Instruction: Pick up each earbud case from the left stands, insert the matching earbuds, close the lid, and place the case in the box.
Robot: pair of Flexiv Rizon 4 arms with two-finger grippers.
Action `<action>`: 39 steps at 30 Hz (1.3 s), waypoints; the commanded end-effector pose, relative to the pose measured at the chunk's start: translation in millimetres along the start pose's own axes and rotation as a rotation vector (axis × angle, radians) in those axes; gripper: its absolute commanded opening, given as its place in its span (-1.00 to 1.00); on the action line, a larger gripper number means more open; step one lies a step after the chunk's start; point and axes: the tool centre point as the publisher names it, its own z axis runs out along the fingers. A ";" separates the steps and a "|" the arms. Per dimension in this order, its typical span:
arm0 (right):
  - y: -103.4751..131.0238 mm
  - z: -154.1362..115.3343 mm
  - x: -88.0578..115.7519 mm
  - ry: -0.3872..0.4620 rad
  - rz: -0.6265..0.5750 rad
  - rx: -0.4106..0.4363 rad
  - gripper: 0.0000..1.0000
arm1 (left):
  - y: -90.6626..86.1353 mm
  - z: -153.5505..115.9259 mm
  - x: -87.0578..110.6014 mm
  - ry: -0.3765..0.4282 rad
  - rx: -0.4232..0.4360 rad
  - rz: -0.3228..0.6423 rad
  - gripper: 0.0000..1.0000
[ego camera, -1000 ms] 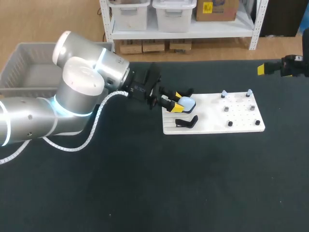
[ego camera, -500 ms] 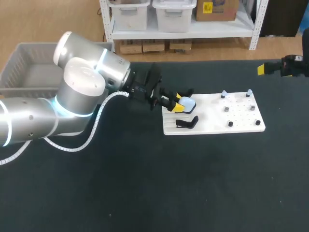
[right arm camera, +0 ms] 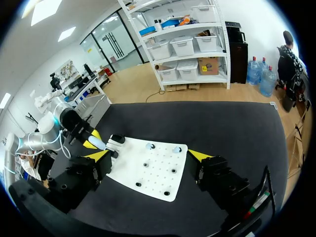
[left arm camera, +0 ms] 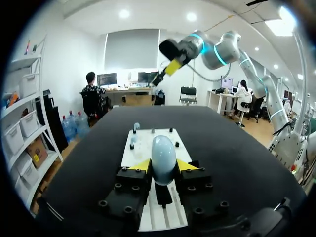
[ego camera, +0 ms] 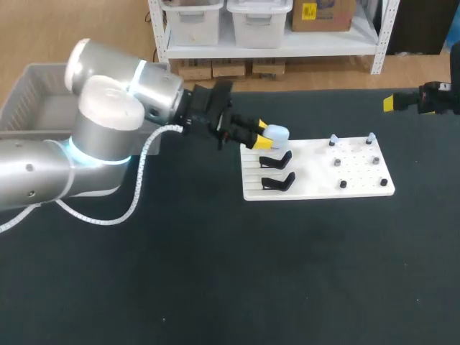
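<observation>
Tool (left arm camera: 163,166) on my left arm is clenched on the pale blue, egg-shaped earbud case (left arm camera: 163,157), gripping it from both sides. Beneath and ahead of it lies the white rectangular pegboard (left arm camera: 142,152) with two black stands (ego camera: 277,159) on the dark tabletop (ego camera: 287,273). My right tool (right arm camera: 148,156) hangs spread wide, well apart from the board.

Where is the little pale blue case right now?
In the head view, the case is pinched between the fingers of the left gripper, over the left end of the white board, just beyond the two black stands.
</observation>
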 end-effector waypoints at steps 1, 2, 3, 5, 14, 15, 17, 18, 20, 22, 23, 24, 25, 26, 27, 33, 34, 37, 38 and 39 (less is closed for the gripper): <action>0.0 -0.4 0.1 0.000 0.000 0.000 1.00 | -16.5 -14.9 -7.1 -0.101 -0.038 0.023 -1.00; 0.0 -0.4 0.1 0.000 0.000 0.000 1.00 | -16.0 -16.0 -10.0 -0.134 -0.031 0.030 -1.00; 0.0 -0.4 0.1 0.000 0.000 0.000 1.00 | -15.4 -16.7 -13.2 -0.153 -0.024 0.037 -1.00; 0.0 -0.4 0.1 0.000 0.000 0.000 1.00 | -14.3 -17.2 -19.9 -0.175 -0.016 0.052 -1.00; 0.0 -0.4 0.1 0.000 0.000 0.000 1.00 | -14.4 -14.4 -42.1 -0.219 0.027 0.091 -1.00; 0.0 -0.4 0.1 0.000 0.000 0.000 1.00 | -14.7 -14.0 -43.0 -0.220 0.029 0.090 -1.00; 0.0 -0.4 0.1 0.000 0.000 0.000 1.00 | -15.6 -12.3 -44.1 -0.230 0.039 0.083 -1.00; 0.0 -0.4 0.1 0.000 0.000 0.000 1.00 | -16.0 -11.5 -44.3 -0.232 0.041 0.082 -1.00; 0.0 -0.4 0.1 0.000 0.000 0.000 1.00 | -17.2 -9.7 -44.1 -0.236 0.044 0.076 -1.00; 0.0 -0.4 0.1 0.000 0.000 0.000 1.00 | -18.1 -8.5 -42.6 -0.255 0.045 0.064 -1.00; 0.0 -0.4 0.1 0.000 0.000 0.000 1.00 | -18.2 -8.3 -41.4 -0.256 0.044 0.061 -1.00; 0.0 -0.4 0.1 0.000 0.000 0.000 1.00 | -18.4 -7.9 -40.1 -0.264 0.042 0.056 -1.00; 0.0 -0.4 0.1 0.000 0.000 0.000 1.00 | -18.6 -7.7 -39.0 -0.266 0.041 0.055 -1.00; 0.0 -0.4 0.1 0.000 0.000 0.000 1.00 | -18.7 -7.6 -38.6 -0.267 0.040 0.053 -1.00; 0.0 -0.4 0.1 0.000 0.000 0.000 1.00 | -18.9 -7.3 -38.3 -0.267 0.039 0.051 -1.00; 0.0 -0.4 0.1 0.000 0.000 0.000 1.00 | -20.3 -4.7 -37.5 -0.279 0.033 0.040 -1.00; 0.0 -0.4 0.1 0.000 0.000 0.000 1.00 | -20.5 -4.3 -37.6 -0.279 0.033 0.039 -1.00; 0.0 -0.4 0.1 0.000 0.000 0.000 1.00 | -21.2 -3.4 -37.9 -0.278 0.031 0.035 -1.00; 0.0 -0.4 0.1 0.000 0.000 0.000 1.00 | -21.6 -3.2 -38.0 -0.278 0.030 0.035 -1.00; 0.0 -0.4 0.1 0.000 0.000 0.000 1.00 | -21.7 -3.2 -38.0 -0.278 0.030 0.034 -1.00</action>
